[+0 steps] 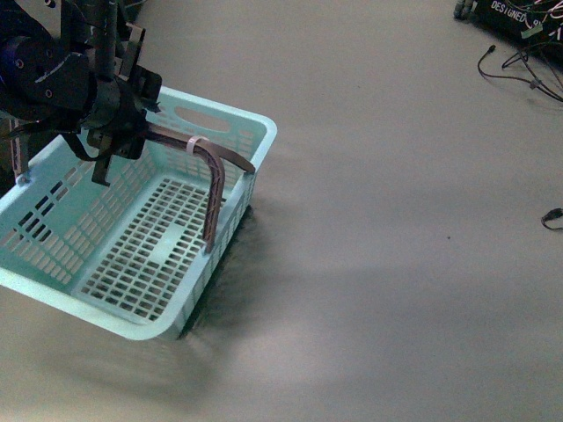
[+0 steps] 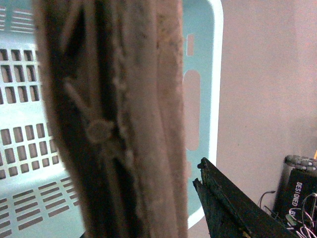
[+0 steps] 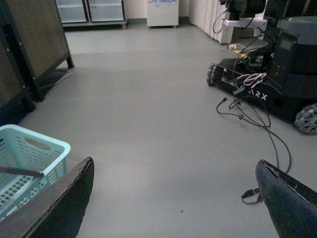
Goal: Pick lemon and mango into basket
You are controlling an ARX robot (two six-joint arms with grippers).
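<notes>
The light turquoise basket hangs tilted at the left of the front view, empty inside. My left gripper is shut on its brown swing handles, which carry a white zip tie. In the left wrist view the handles fill the picture, with one dark finger beside them and the basket wall behind. My right gripper is open over bare floor, with nothing between its fingers; the basket shows at the edge of that view. The lemon and the mango are out of view.
The grey floor spreads to the right of the basket. Black cables lie at the far right. A wheeled black ARX base with trailing cables stands ahead in the right wrist view, dark cabinets opposite.
</notes>
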